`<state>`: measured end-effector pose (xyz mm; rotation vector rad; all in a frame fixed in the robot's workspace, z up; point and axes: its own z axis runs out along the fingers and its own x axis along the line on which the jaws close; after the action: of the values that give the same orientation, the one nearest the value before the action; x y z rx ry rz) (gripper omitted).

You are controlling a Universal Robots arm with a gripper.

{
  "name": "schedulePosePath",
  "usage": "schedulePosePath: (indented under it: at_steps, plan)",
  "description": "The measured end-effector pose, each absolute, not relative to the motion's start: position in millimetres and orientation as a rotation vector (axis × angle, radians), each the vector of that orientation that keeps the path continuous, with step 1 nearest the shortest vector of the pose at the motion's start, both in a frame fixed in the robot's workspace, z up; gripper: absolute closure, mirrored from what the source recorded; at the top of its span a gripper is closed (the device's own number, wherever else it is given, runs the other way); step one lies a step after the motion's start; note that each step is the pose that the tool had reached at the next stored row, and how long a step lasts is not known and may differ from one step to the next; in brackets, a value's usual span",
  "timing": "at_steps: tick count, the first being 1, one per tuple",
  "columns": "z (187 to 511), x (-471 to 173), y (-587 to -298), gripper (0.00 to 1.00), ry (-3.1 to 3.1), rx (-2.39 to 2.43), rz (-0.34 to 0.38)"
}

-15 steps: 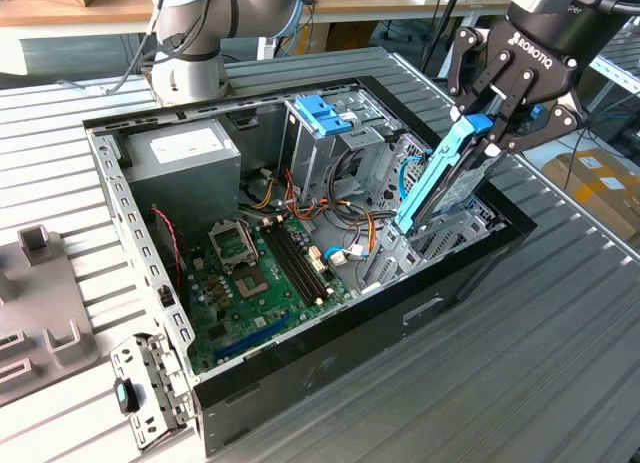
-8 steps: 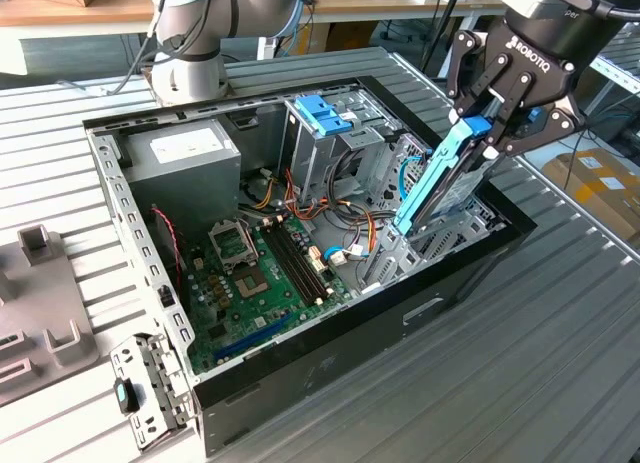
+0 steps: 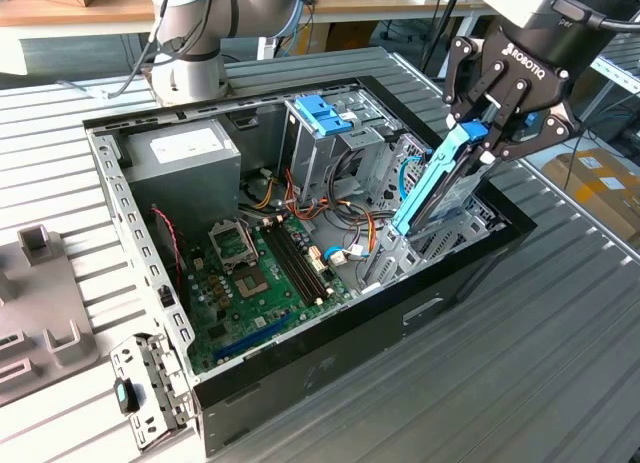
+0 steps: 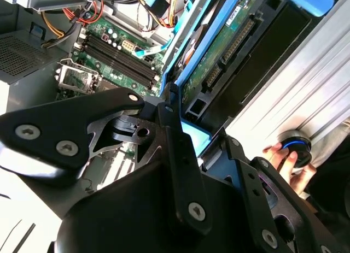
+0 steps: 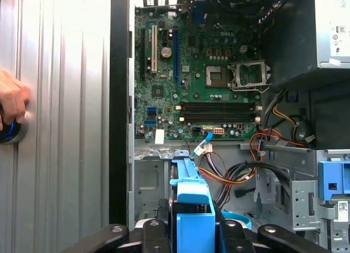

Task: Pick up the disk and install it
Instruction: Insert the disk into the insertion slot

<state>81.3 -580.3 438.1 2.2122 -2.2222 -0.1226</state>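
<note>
Item: disk (image 3: 435, 183). Rigid metal body in blue plastic rails, judged moderately heavy and shock-sensitive. The circuit-board face is bare in the second wrist view, so the rails or end tab are the likely safe hold.
Position: tilted, lower end inside the drive bay (image 3: 420, 248) at the exterior view's right of the open computer case (image 3: 120, 198).
Holder: gripper (image 3: 487, 131), directly above, fingers pinching the disk's raised upper end.
</note>
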Motion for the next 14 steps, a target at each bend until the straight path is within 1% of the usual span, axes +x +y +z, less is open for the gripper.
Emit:
schedulePosePath:
  at_steps: [14]
  plan:
    - [434.2, 81.3, -580.3, 0.63, -2.222, 2.212, -0.123]
